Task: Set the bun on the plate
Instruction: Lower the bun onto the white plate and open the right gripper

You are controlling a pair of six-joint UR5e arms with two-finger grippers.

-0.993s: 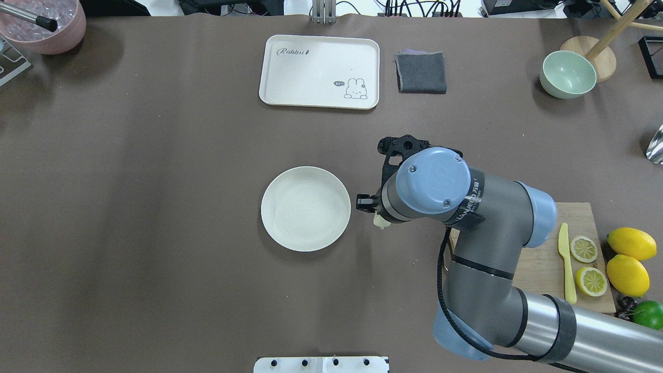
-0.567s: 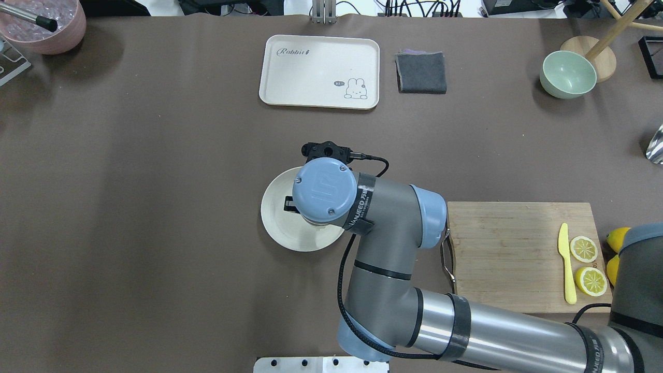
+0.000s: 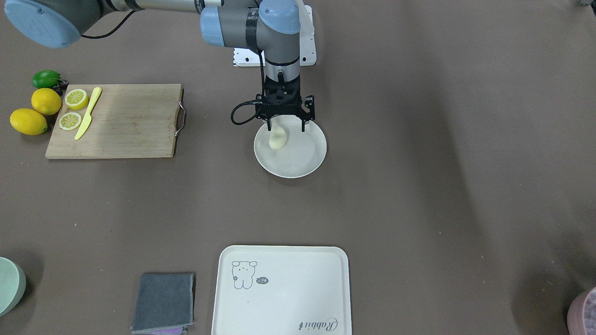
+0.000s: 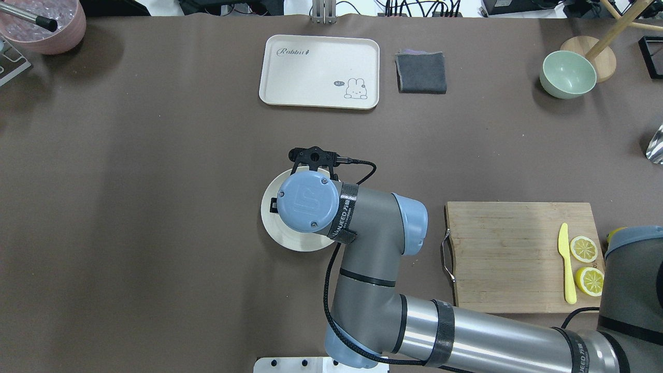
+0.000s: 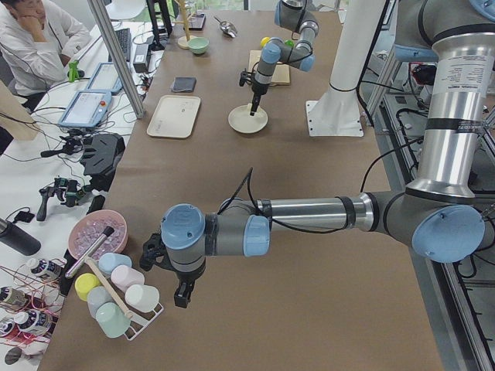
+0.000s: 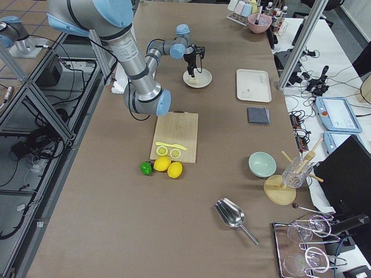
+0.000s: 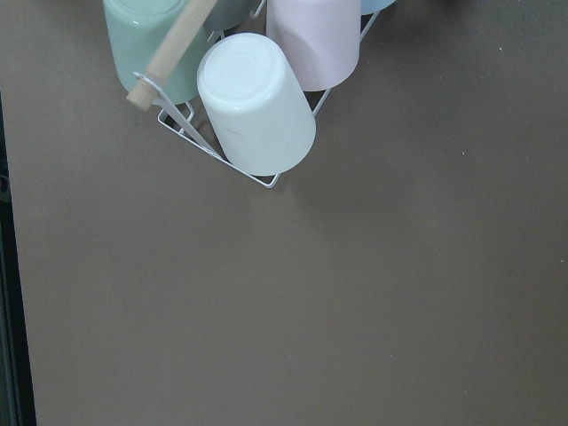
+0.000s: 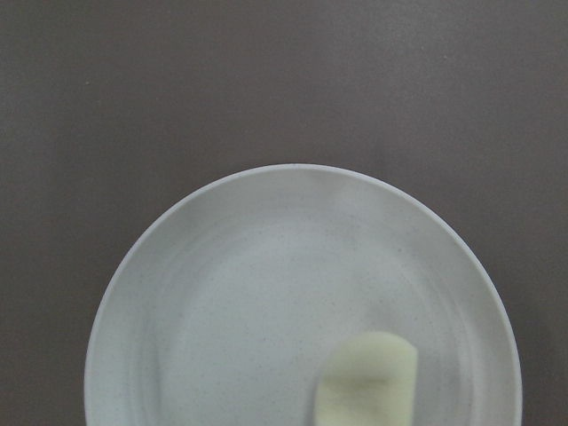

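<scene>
The round off-white plate (image 3: 308, 162) sits at the table's middle. My right gripper (image 3: 286, 126) hangs straight down over its robot-side half, open, its two black fingers (image 3: 269, 124) wide apart. The pale cream bun (image 3: 277, 138) is just below one fingertip, inside the plate's rim; whether it rests on the plate or still touches the finger I cannot tell. The right wrist view shows the bun (image 8: 368, 383) at the bottom, over the plate (image 8: 257, 266). From overhead the wrist hides the bun and most of the plate (image 4: 269, 230). My left gripper (image 5: 183, 297) shows only in the exterior left view, so I cannot tell whether it is open.
A cutting board (image 3: 125, 121) with lemon slices (image 3: 76, 98) and a yellow knife (image 3: 88, 119) lies toward my right. The cream tray (image 3: 284, 288) and a grey cloth (image 3: 163, 301) lie on the far side. A cup rack (image 7: 257, 115) stands beside my left gripper.
My right arm has swung left, from beside the plate to over it, taking the bun along. The wrist has shifted a little further left since 0.6 s ago.
</scene>
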